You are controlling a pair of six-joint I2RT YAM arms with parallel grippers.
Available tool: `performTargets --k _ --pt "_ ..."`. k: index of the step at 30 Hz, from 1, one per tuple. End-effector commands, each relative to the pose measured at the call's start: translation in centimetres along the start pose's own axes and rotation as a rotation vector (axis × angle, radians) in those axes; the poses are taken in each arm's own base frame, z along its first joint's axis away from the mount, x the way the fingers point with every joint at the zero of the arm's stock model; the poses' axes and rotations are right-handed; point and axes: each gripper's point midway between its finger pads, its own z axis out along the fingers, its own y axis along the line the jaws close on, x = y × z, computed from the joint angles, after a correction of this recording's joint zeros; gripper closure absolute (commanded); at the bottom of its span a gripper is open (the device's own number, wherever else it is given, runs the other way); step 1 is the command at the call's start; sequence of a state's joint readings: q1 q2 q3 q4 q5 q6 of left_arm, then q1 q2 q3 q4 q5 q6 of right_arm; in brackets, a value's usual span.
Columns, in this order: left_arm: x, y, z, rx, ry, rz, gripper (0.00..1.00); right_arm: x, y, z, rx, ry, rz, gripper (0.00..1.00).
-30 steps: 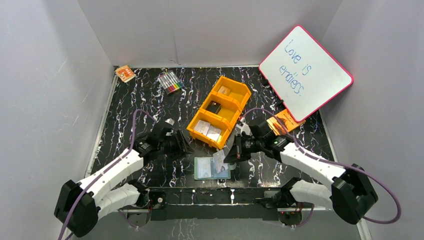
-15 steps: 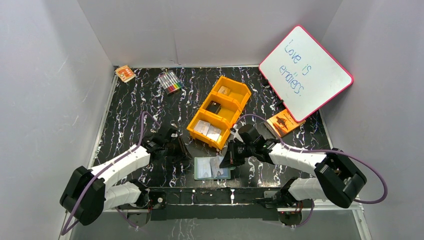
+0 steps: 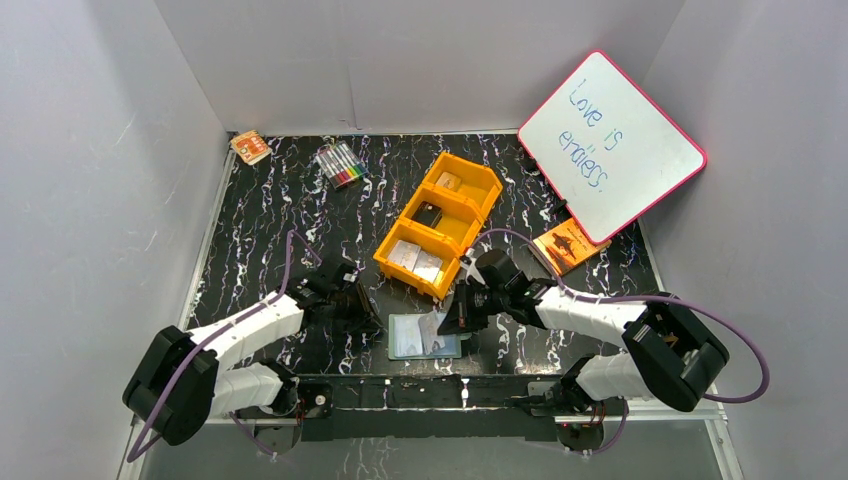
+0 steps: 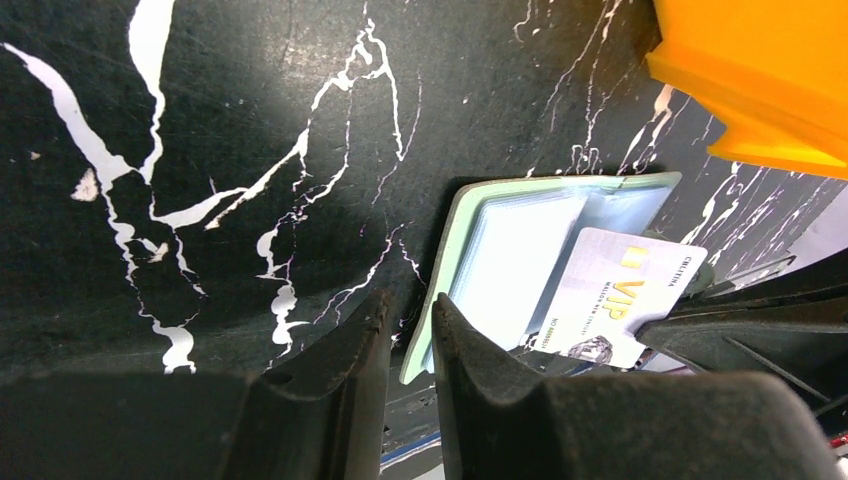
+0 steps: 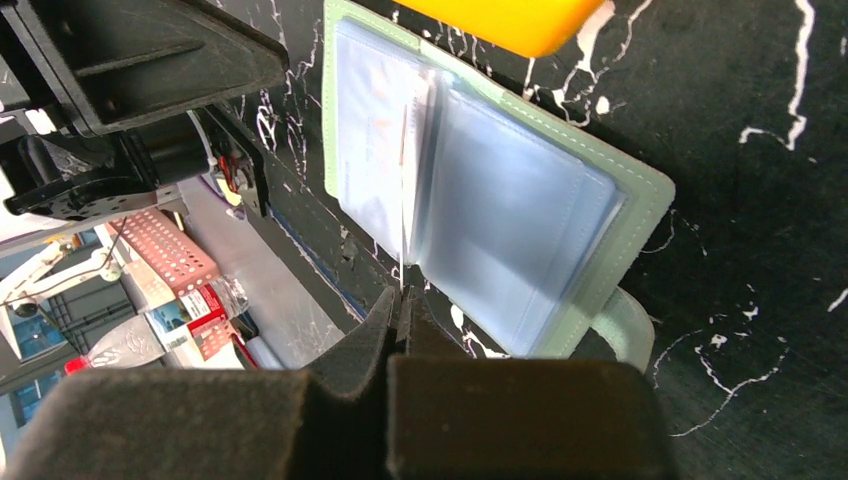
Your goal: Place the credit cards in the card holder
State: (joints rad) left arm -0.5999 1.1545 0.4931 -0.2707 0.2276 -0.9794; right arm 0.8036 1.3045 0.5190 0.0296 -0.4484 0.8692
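As right gripper pinches card, left gripper narrowed at wallet.

Back wall: plain pale grey panel with 1 vertical seam near its middle.
Left wall: same matte grey, with faint scuffs.
Right wall: grey.
Table top: black with white marble veins, enclosed by the 3 walls.
Light: soft and even from above, giving a dull sheen on the table top.
Room beyond: blurred red and white clutter past the table's near edge.
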Motion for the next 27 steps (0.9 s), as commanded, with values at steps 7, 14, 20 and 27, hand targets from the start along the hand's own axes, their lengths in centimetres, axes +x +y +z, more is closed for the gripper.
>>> performTargets --k 7,14,20,27 --pt "0.81 0.17 0.26 0.007 0.033 -0.004 0.81 0.01 0.19 0.05 -0.019 -0.017 0.005 1.00" --pt "1.06 0.30 0.49 0.007 0.045 -0.009 0.81 0.34 0.25 0.32 -0.033 0.004 0.003 1.00" --pt "1.25 0.37 0.60 0.007 0.052 -0.012 0.81 0.46 0.28 0.59 -0.042 0.015 0.003 1.00" --pt "1.61 0.56 0.98 0.001 0.073 -0.009 0.81 0.38 0.23 1.05 -0.043 0.019 0.012 1.00"
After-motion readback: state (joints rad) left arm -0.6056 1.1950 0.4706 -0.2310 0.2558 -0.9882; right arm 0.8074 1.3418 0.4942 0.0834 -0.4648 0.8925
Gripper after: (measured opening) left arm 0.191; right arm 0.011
